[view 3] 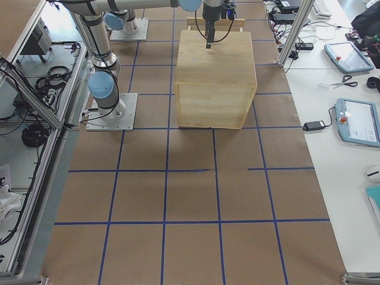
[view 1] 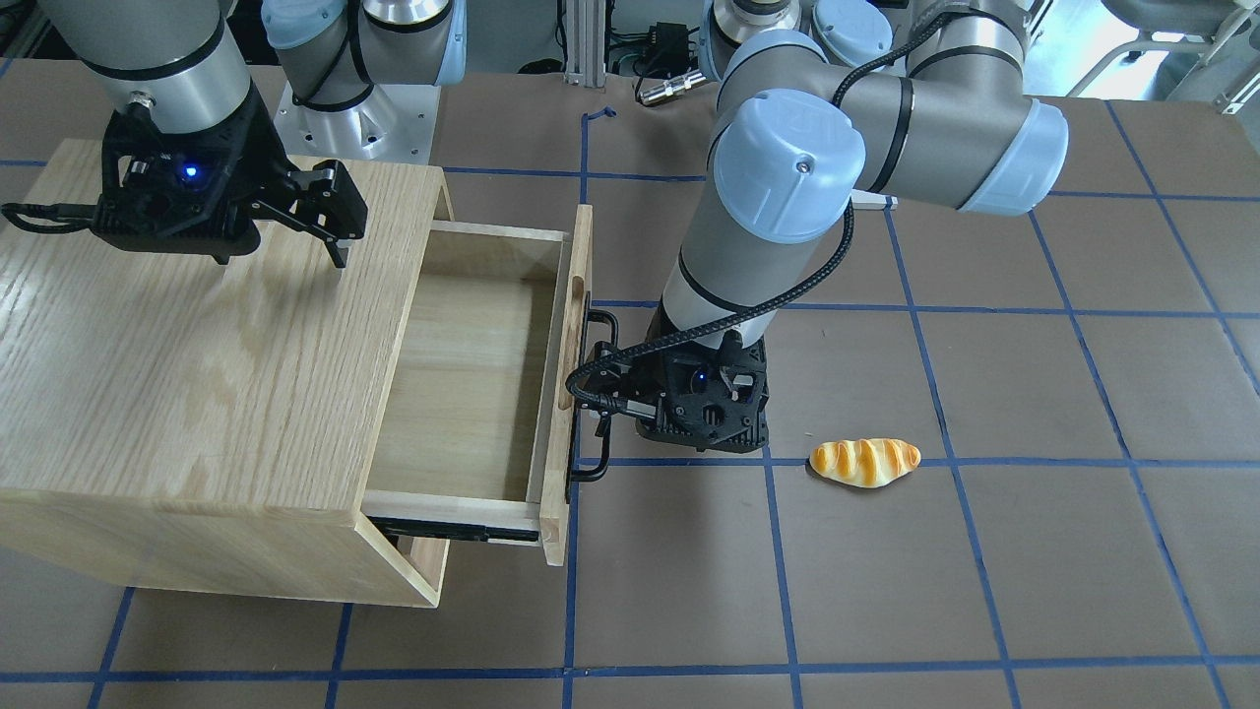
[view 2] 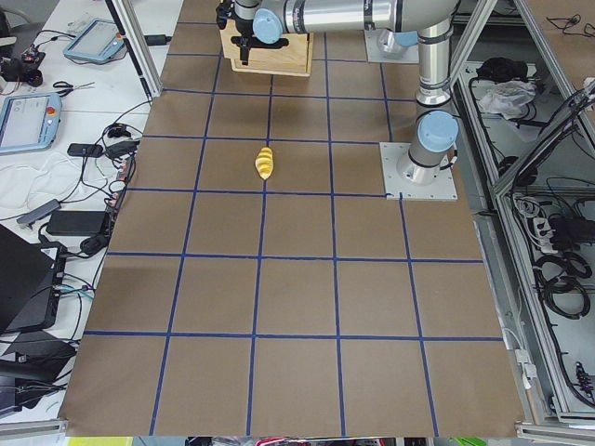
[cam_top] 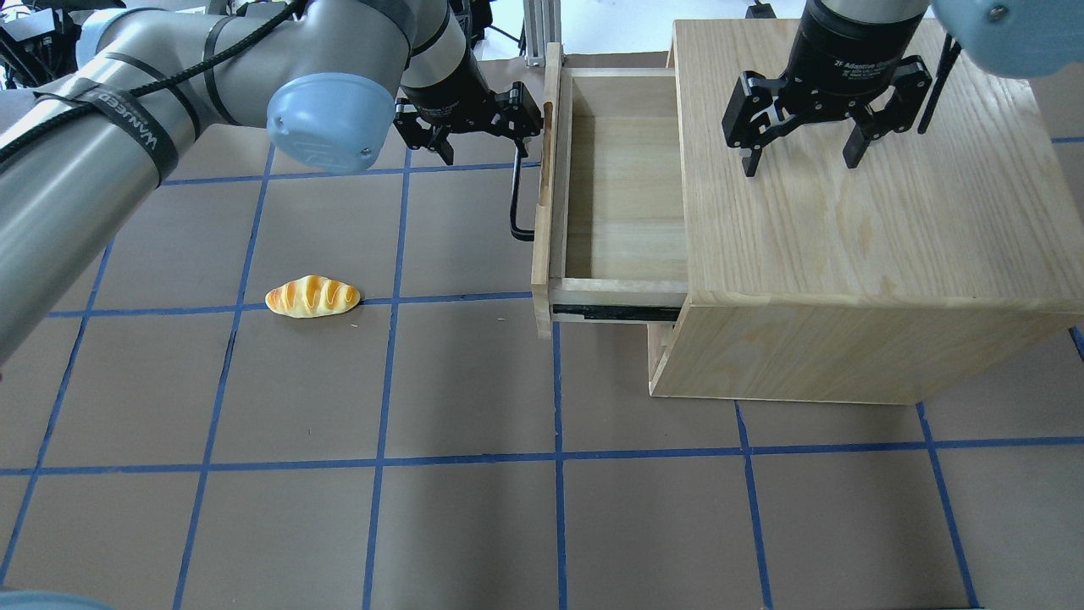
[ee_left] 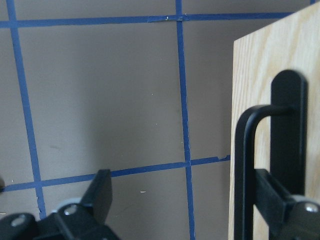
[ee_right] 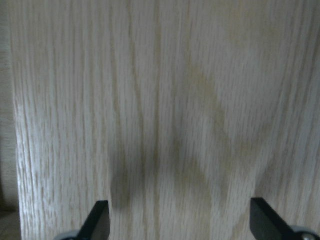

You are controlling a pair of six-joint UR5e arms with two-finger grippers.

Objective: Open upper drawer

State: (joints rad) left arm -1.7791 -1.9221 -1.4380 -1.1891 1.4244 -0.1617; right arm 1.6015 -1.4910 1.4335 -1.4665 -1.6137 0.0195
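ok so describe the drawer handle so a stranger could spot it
Find the big oak cabinet; one drawer stands pulled out of its side. On the drawer's front is the handle, a long black bar standing off the wood, unlike the cut-out slot beside it.

Upper drawer (cam_top: pixel 622 178) jutting from cabinet (cam_top: pixel 847 212), bread roll (cam_top: pixel 312 296) before drawer front

The light-wood upper drawer (cam_top: pixel 622 203), black bar handle (cam_top: pixel 513 203) in front, stands pulled out.

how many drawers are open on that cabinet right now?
1. The upper drawer is pulled out of the cabinet, with its handle inside the open left gripper. Another drawer below it may be hidden.
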